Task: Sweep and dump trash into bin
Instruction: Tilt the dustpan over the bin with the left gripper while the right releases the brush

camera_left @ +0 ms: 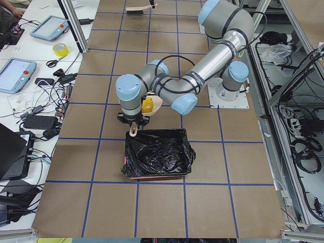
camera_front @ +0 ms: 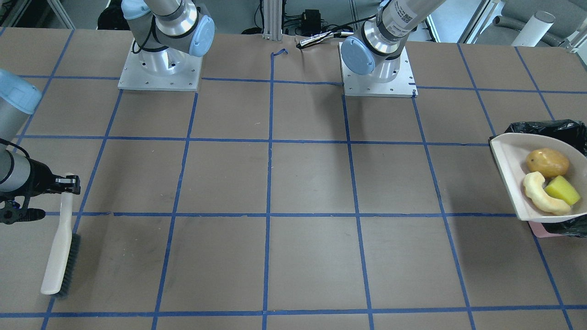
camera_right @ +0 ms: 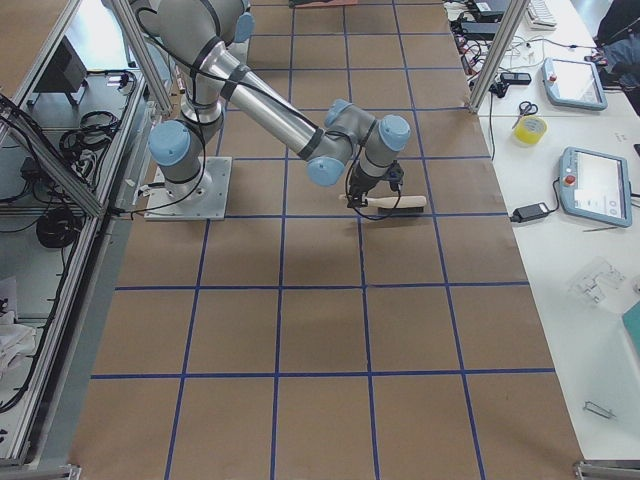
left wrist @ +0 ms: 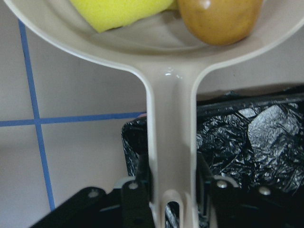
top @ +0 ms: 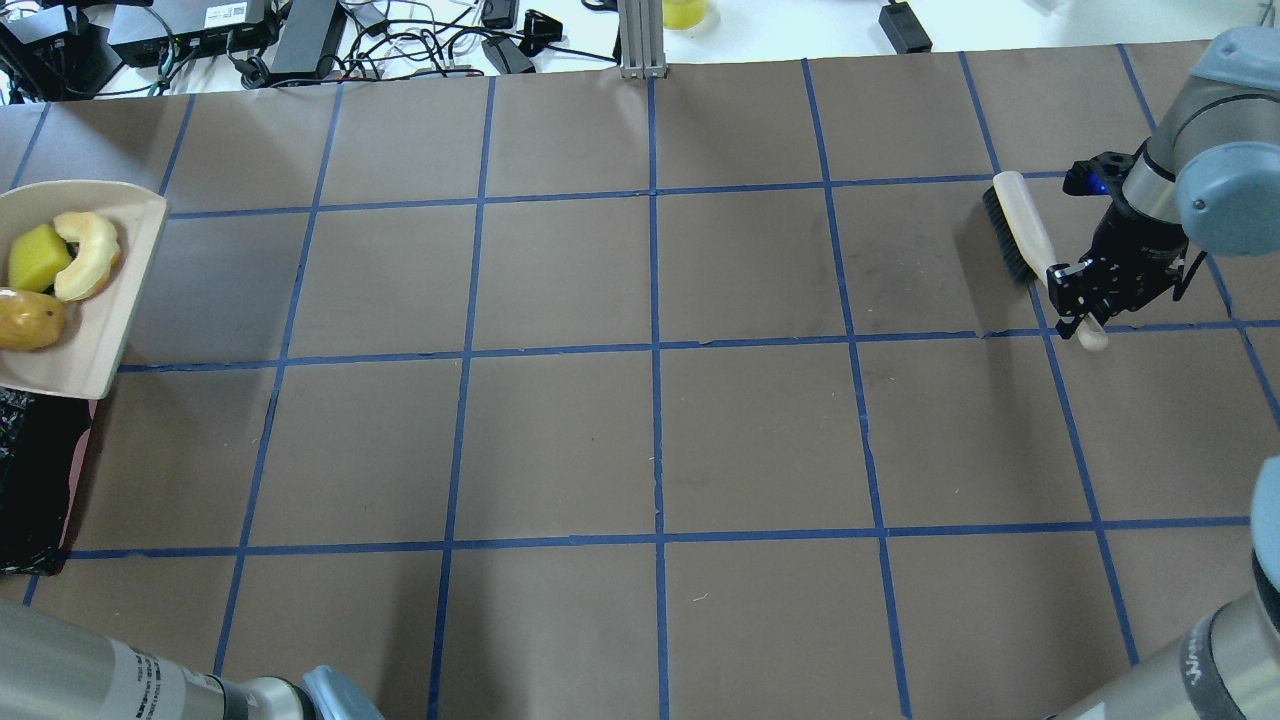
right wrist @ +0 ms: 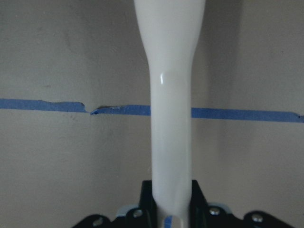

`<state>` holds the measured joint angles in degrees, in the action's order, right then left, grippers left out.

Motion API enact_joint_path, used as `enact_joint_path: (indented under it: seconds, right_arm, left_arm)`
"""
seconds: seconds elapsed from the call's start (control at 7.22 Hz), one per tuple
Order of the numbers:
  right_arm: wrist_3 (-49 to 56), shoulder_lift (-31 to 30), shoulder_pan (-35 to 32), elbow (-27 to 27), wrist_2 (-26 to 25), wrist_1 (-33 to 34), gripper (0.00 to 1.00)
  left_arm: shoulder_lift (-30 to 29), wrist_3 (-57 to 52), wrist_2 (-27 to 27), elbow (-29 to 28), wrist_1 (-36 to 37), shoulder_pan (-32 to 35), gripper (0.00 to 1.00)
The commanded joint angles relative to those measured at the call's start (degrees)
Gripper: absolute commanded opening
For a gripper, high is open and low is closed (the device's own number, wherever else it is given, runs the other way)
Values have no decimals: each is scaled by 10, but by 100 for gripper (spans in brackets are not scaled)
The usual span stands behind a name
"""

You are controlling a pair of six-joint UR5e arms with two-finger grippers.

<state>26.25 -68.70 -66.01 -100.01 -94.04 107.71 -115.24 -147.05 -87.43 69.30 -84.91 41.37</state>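
The trash sits together in the beige dustpan (camera_front: 509,156). The glossy orange-brown potato-shaped lump (camera_front: 547,162) lies toward the pan's back, and the yellow wedge (camera_front: 562,189) lies just beside it. The pale cream curved slice (camera_front: 541,193) curls against the wedge. The left gripper (left wrist: 172,178) is clamped on the pan's handle, one finger on each side of it. In the left wrist view that handle crosses above the rim of the bin (camera_left: 158,154), while the bowl with the pieces reaches out past that rim. The bin stands on the desk (camera_front: 312,183) at the robot's left end. It is a rectangular box lined with crinkled black plastic, with a pink base edge peeking out below. From the side view only the black liner shows inside it. Well apart, at the desk's other end, the right gripper (right wrist: 171,192) is closed around the handle of the beige brush (camera_front: 58,247). Its dark bristles run along one side of the head. Whether the bristles touch the desk I cannot tell. The desk is covered in brown paper crossed by a grid of blue tape.
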Motion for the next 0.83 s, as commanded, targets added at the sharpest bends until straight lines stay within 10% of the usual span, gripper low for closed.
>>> enact_joint_path:
  seconds: [0.0, 0.69]
  right_arm:
    - [-6, 5, 0, 0, 1, 0, 49]
    - [-15, -3, 0, 5, 5, -4, 83]
  left_arm:
    - [-33, -112, -9, -53, 3, -48, 1]
    - [-110, -246, -26, -154, 79, -96, 2]
